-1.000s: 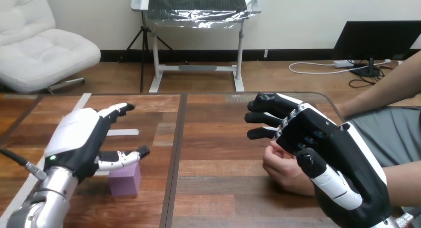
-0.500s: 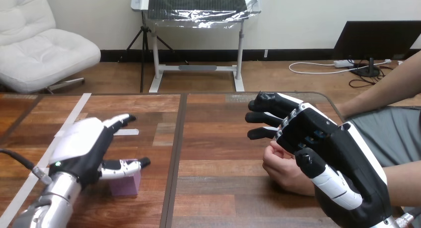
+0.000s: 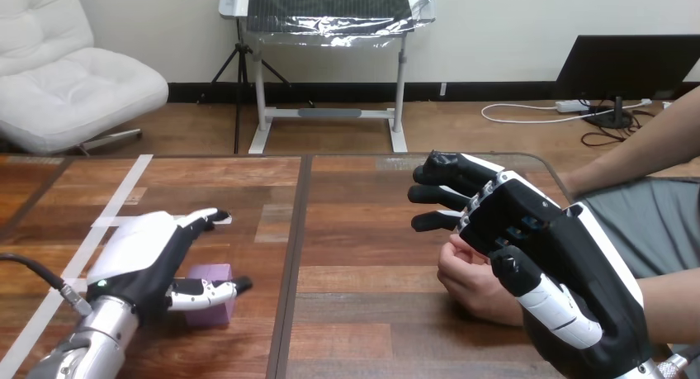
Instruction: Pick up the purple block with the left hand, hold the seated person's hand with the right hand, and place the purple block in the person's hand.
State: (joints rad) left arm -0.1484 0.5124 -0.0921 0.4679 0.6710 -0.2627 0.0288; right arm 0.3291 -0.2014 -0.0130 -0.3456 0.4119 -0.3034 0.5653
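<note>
Left hand (image 3: pixel 136 259) has dropped around the purple block (image 3: pixel 213 274), fingers open, no grab yet; right hand (image 3: pixel 545 239) sits open by the person's hand (image 3: pixel 470 280).

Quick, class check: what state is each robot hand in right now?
Left hand: open, over the purple block.
Right hand: open, over the person's hand.

Holds the left hand (image 3: pixel 136 259) low, fingers spread (thumb out to the side). Holds the right hand (image 3: pixel 541 247) higher, fingers nearly straight.
</note>
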